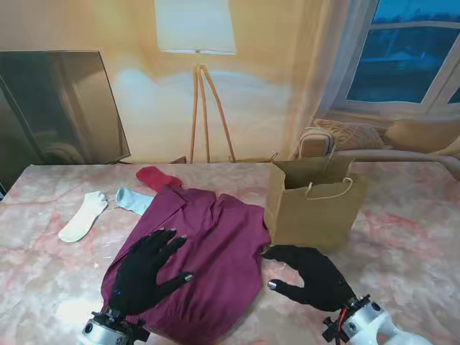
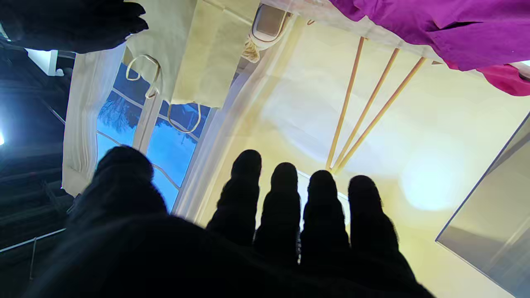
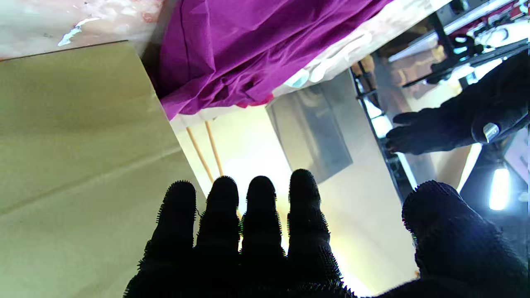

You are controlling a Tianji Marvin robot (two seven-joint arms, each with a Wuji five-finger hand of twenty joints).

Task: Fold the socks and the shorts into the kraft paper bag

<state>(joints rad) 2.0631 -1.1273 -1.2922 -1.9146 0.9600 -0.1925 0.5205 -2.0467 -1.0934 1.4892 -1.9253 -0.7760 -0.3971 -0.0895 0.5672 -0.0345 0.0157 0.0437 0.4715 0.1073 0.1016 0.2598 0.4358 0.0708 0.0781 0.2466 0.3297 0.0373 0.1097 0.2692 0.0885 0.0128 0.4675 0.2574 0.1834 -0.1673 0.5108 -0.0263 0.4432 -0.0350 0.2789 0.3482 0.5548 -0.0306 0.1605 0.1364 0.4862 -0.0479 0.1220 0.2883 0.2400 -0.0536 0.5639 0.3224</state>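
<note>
The maroon shorts (image 1: 208, 251) lie spread on the marble table (image 1: 410, 244) in front of me. My left hand (image 1: 147, 269) hovers over their near left part, fingers spread, holding nothing. My right hand (image 1: 309, 277) is open beside the shorts' right edge, just in front of the upright kraft paper bag (image 1: 316, 205). A white sock (image 1: 84, 215), a light blue sock (image 1: 134, 200) and a red sock (image 1: 158, 177) lie at the far left of the shorts. The wrist views show the shorts (image 3: 248, 45), the bag (image 3: 74, 136) and bare fingers (image 2: 281, 207).
A floor lamp (image 1: 195, 43) and a dark screen (image 1: 61, 108) stand behind the table. A sofa with cushions (image 1: 359, 136) sits at the far right under a window. The bag's rope handles (image 1: 330, 190) hang over its open top.
</note>
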